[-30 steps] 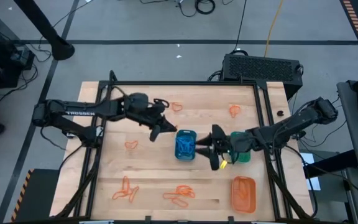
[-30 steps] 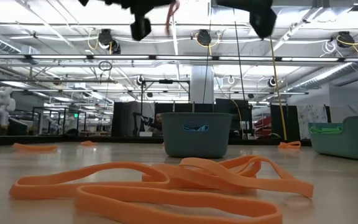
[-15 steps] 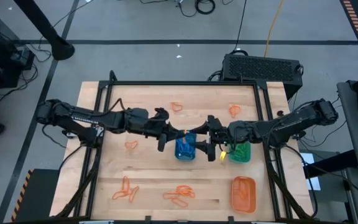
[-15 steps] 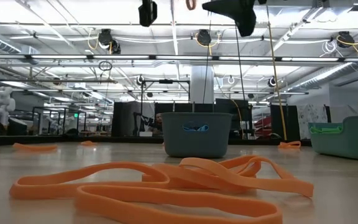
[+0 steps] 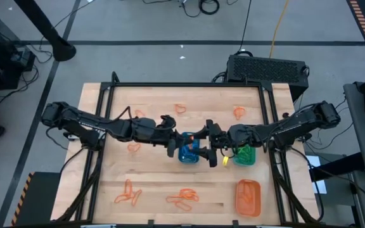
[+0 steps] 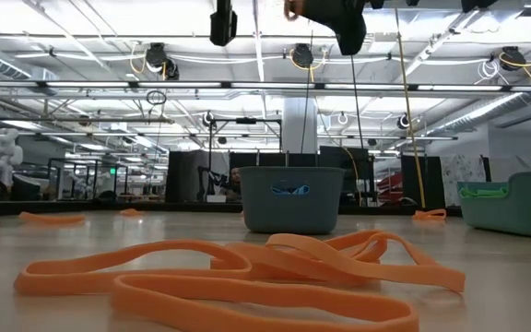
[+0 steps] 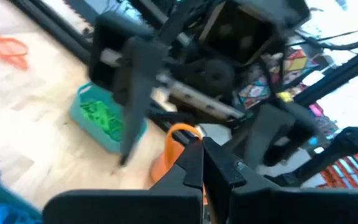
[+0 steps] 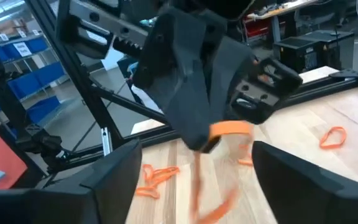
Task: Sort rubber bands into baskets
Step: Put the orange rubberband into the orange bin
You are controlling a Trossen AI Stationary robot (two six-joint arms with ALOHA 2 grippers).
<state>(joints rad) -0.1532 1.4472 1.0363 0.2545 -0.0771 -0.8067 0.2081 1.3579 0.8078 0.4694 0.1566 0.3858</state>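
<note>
The left gripper [image 5: 184, 137] is seen above the blue basket [image 5: 189, 152] at mid-table, its fingers [image 7: 191, 163] pressed together on an orange band [image 7: 180, 132] that hangs from the tips. The right gripper [image 5: 201, 135] is met tip to tip with it over the same basket, its fingers [image 8: 114, 171] spread wide to either side of the band [image 8: 231, 129], not closed on it. Blue bands are seen inside the blue basket. The green basket [image 5: 244, 156], just beside the right arm, is filled with green bands [image 7: 103, 116]. The orange basket [image 5: 248, 196] is set at the near right corner. Loose orange bands [image 5: 182, 197] are scattered along the near edge, 3 more [image 5: 180, 108] lie toward the far edge, and 1 [image 5: 134, 147] lies under the left arm.
</note>
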